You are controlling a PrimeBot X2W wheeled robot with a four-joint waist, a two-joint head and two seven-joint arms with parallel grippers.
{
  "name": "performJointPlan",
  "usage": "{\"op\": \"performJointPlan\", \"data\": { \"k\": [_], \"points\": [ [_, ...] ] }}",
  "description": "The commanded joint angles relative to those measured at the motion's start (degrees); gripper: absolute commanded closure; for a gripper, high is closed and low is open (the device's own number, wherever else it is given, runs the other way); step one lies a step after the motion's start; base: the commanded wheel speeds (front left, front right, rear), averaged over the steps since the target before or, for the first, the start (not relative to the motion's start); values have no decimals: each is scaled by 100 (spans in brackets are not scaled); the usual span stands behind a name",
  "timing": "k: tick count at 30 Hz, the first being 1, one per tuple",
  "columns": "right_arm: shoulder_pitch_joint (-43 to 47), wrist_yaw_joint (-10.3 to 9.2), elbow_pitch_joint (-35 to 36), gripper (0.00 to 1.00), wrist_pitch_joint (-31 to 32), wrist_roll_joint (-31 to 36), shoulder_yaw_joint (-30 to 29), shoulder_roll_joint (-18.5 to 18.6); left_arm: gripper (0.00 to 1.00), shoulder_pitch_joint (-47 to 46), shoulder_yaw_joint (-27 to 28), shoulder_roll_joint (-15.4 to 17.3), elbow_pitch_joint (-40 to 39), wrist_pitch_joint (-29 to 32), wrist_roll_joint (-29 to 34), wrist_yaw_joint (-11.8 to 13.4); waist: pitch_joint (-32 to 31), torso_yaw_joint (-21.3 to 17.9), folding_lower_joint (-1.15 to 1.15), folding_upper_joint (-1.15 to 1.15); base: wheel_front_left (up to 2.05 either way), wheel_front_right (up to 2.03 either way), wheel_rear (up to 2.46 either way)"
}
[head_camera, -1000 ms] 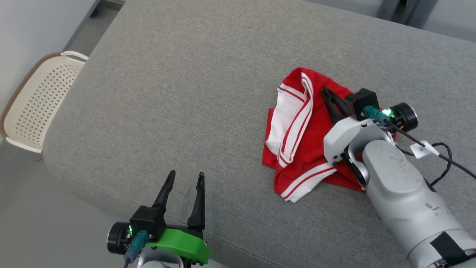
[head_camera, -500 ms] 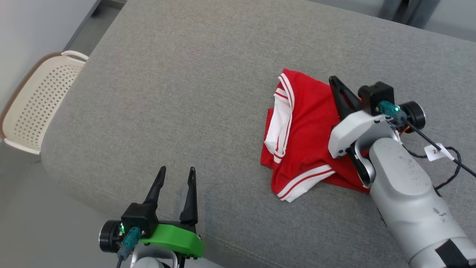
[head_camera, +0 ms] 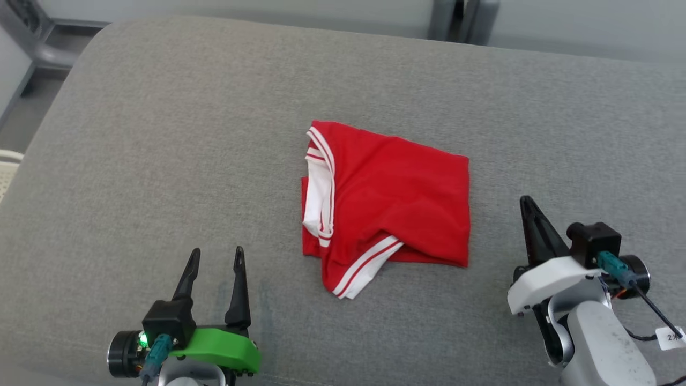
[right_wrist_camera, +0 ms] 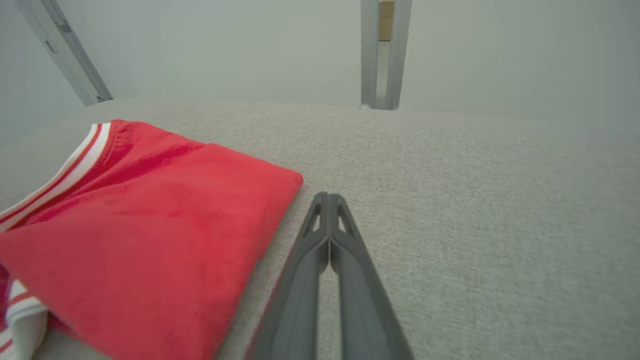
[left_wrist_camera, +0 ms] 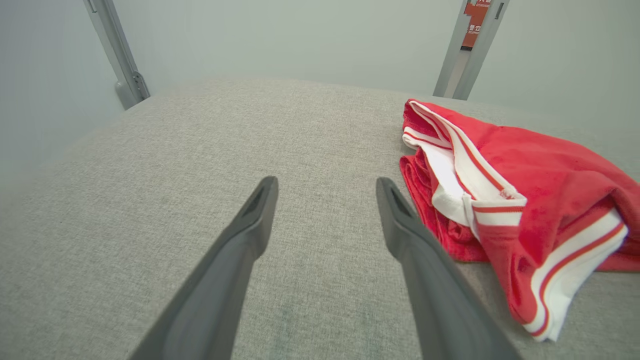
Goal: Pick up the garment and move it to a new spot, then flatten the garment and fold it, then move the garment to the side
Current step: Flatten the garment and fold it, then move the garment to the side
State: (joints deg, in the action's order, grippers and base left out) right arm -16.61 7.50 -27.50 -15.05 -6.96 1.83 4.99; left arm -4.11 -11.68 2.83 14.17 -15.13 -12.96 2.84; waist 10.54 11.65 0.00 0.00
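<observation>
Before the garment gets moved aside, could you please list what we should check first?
1. Garment folded: ok, though one striped hem sticks out toward the robot.
2. Left hand open, off the garment: ok.
3. Right hand off the garment: ok.
4. Right hand open for a grasp: not ok, it is shut.
5. Room on the cushion left of the garment: ok.
</observation>
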Motion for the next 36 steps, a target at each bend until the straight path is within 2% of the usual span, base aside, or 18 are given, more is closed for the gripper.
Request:
{"op": "performJointPlan", "data": {
  "k": [1, 9, 15, 30, 36],
  "points": [
    [210, -4, 124, 0, -13, 44, -48, -35, 0, 110, 82, 18, 34, 4, 72, -29, -360, -645, 0, 0, 0, 0, 0],
    [1070, -4, 594, 0, -13, 122, -275, -180, 0, 412, 324, 18, 68, 4, 120, -52, -638, -1172, 0, 0, 0, 0, 0],
    [1401, -4, 726, 0, -14, 47, -267, -204, 0, 533, 399, 18, 105, 4, 144, -95, -715, -1255, 0, 0, 0, 0, 0],
    [891, -4, 522, 0, -14, -283, 43, -202, 0, 378, 236, 17, 104, 4, 218, -144, -502, -699, 0, 0, 0, 0, 0],
    [246, -4, -18, 0, -14, -554, 317, -198, 0, 95, -61, 16, 87, 4, 153, -153, -166, -189, 0, 0, 0, 0, 0]
  ]
}}
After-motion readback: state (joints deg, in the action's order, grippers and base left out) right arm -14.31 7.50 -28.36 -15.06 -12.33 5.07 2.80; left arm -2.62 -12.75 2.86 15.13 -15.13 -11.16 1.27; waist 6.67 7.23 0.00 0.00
